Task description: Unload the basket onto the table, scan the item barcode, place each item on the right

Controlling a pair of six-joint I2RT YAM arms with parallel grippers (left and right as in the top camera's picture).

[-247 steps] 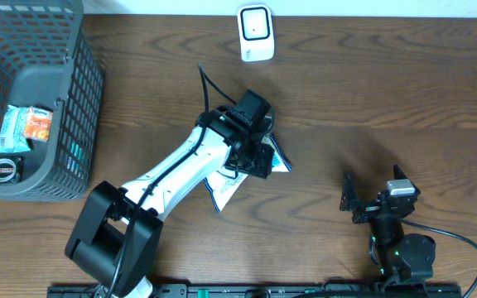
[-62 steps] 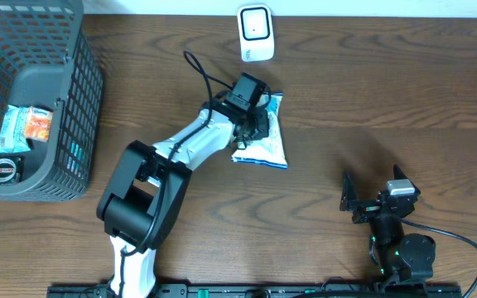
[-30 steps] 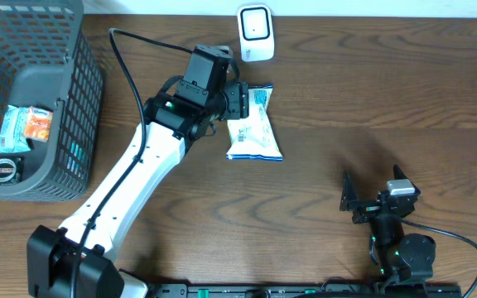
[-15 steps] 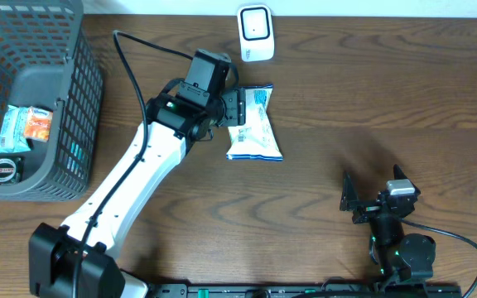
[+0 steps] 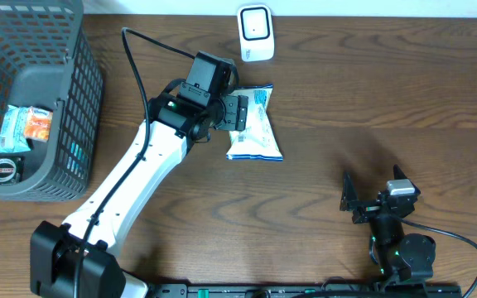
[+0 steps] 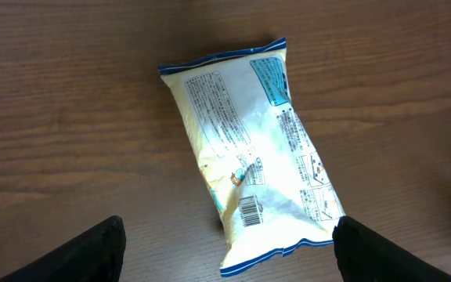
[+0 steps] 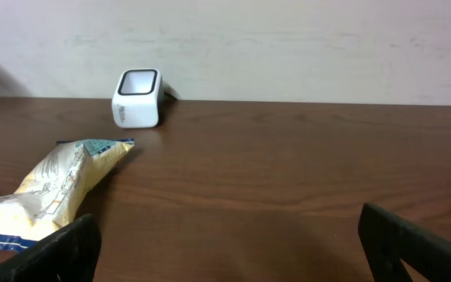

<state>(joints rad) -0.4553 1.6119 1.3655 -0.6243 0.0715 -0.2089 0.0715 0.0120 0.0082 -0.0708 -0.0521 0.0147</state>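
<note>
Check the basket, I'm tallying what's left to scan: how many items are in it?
3 clearly: a teal packet and an orange packet at the basket's left, a round dark item just in front of them. More may hide behind the mesh.

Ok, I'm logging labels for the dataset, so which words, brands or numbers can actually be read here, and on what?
No text here is clear enough to quote.
Snack bag: dense print, too small to read.
Barcode on the bag: bars visible, digits illegible.
Scanner: faint mark low on its front, blurred.
Packets in the basket: print too small to read.
</note>
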